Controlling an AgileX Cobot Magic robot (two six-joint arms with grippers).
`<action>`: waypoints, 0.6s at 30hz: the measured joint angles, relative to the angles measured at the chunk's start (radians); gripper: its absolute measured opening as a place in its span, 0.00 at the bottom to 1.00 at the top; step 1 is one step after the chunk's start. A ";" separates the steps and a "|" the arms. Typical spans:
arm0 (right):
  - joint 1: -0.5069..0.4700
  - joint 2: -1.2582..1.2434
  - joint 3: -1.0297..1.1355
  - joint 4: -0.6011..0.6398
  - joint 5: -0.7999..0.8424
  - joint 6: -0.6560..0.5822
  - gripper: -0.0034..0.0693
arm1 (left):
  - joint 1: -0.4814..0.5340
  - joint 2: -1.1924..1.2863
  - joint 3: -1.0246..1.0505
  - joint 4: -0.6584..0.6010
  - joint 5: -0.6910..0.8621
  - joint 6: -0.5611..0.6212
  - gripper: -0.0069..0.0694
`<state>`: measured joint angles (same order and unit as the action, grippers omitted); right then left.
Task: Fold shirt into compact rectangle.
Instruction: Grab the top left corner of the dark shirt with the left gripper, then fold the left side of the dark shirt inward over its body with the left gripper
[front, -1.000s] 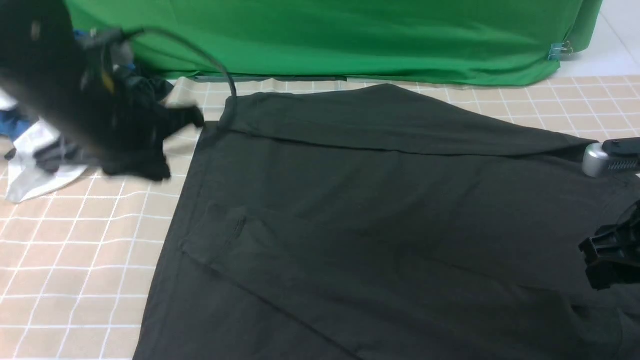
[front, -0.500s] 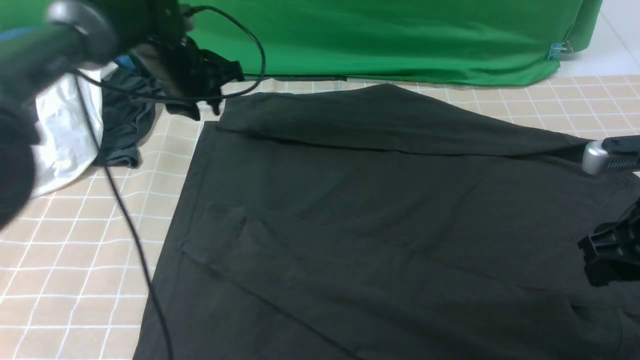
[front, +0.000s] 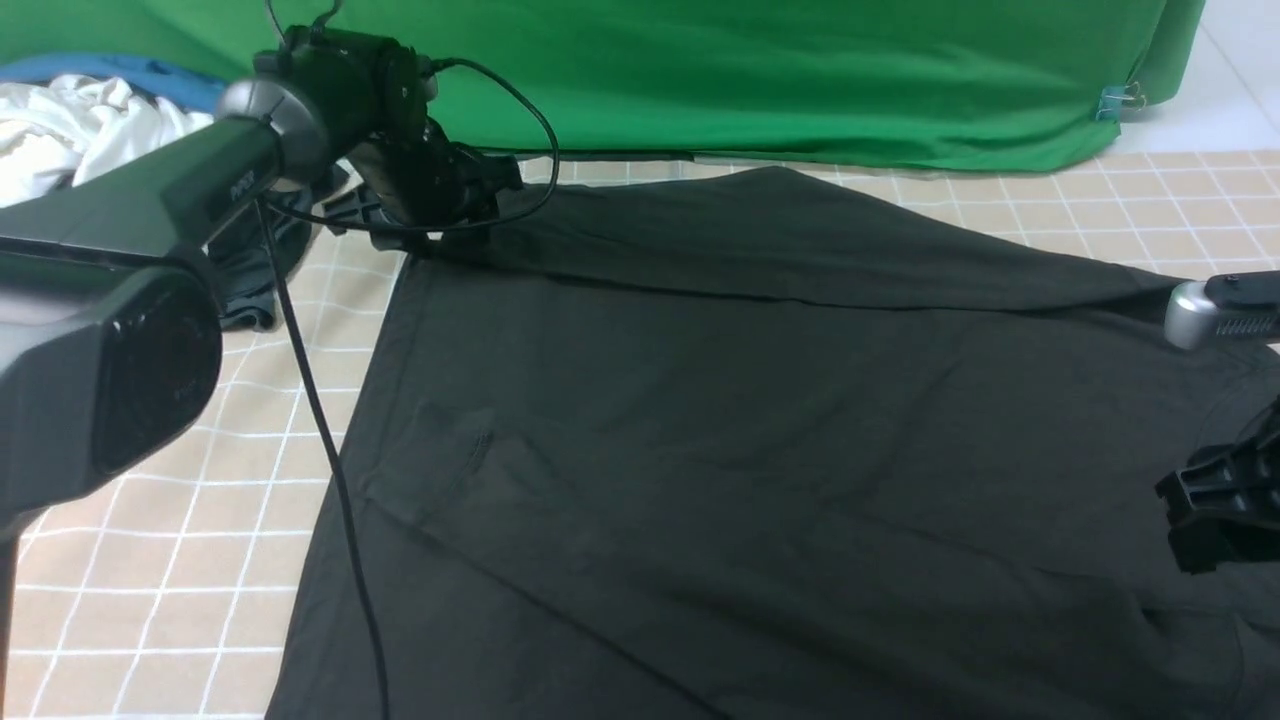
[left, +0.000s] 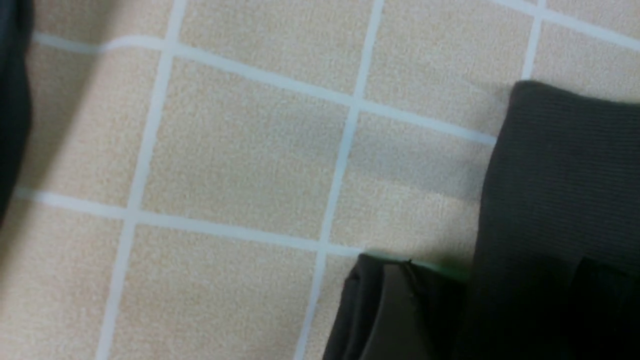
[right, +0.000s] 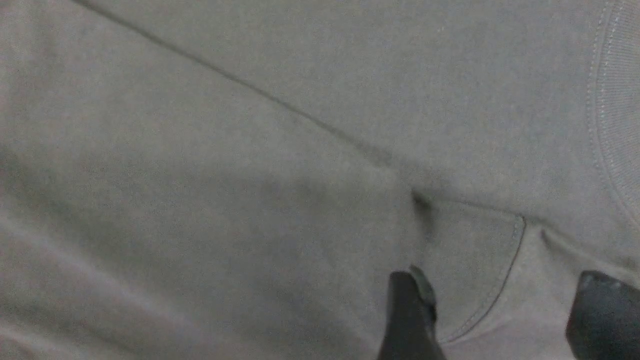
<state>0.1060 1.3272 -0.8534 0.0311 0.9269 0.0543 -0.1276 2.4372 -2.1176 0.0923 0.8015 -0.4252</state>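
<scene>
The black shirt (front: 750, 420) lies spread on the checked tablecloth (front: 150, 520), its far edge folded over toward me. My left gripper (front: 440, 215) is down at the shirt's far left corner. In the left wrist view that corner of the shirt (left: 550, 175) lies between the jaws of the left gripper (left: 495, 280), which stand wide apart. My right gripper (front: 1215, 520) hovers at the shirt's right side. It is open (right: 505, 295) just above the shirt (right: 250, 150), with a stitched hem (right: 500, 280) between its fingers.
A pile of clothes sits at the far left: a white garment (front: 70, 125), a blue one (front: 130, 70) and a dark grey one (front: 250, 270). A green cloth (front: 750, 80) hangs along the back. The left arm's cable (front: 320, 430) dangles over the shirt's left edge.
My left arm has swung from over the clothes pile rightward and forward to the shirt's far left corner. The right arm and the shirt have not moved.
</scene>
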 joint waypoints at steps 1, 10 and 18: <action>0.000 0.000 0.000 0.000 0.000 0.000 0.66 | 0.000 0.001 0.000 0.003 0.000 0.004 0.55; 0.000 0.000 0.000 0.000 -0.001 0.000 0.66 | 0.004 0.009 -0.033 -0.031 0.047 0.069 0.13; 0.000 0.000 0.000 0.000 -0.001 0.000 0.66 | 0.001 0.002 -0.147 -0.023 0.256 0.079 0.13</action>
<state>0.1060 1.3272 -0.8534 0.0311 0.9260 0.0538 -0.1263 2.4391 -2.2647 0.0694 1.0571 -0.3461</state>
